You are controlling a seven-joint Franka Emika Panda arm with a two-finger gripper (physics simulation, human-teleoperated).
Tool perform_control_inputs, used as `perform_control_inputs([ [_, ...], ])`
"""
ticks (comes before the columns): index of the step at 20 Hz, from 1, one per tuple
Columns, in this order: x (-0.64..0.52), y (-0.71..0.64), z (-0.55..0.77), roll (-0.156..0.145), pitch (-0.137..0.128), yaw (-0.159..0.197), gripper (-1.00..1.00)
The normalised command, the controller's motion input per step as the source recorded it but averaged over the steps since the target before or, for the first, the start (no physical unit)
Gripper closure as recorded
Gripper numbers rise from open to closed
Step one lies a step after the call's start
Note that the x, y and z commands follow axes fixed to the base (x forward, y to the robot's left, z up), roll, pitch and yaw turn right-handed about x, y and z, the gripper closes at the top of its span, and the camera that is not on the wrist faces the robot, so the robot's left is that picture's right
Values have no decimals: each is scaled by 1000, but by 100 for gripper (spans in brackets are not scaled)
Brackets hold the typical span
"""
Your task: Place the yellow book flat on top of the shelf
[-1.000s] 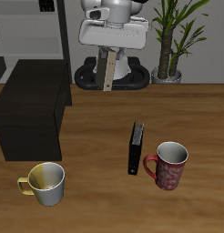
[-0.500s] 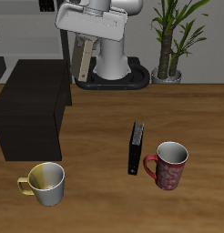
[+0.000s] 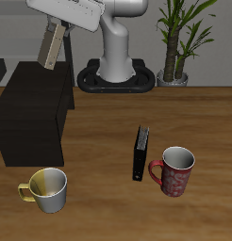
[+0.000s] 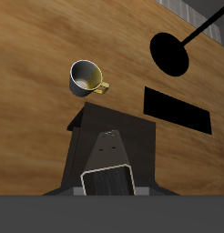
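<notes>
The gripper hangs high over the far edge of the shelf, jaws closed on the upper end of the yellow book, which dangles upright and slightly tilted, not touching the top. Book looks thin, stiff and light, likely to swing from an end pinch. On the table: yellowish mug in front of the shelf; right of the shelf, black book, red mug

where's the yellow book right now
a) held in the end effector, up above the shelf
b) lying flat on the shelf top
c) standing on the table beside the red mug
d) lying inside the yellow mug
a: the end effector grips the yellow book upright in the air above the shelf; the book standing by the red mug is the black book.
</notes>
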Motion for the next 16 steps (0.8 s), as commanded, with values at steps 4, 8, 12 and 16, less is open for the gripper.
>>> perform_control_inputs([
  [4, 56, -602, 256, -122, -67, 4, 100],
  [8, 140, -469, 0, -122, -23, 14, 100],
  [12, 174, -235, -183, -84, -20, 63, 100],
  [16, 200, -222, -320, -101, 22, 50, 100],
])
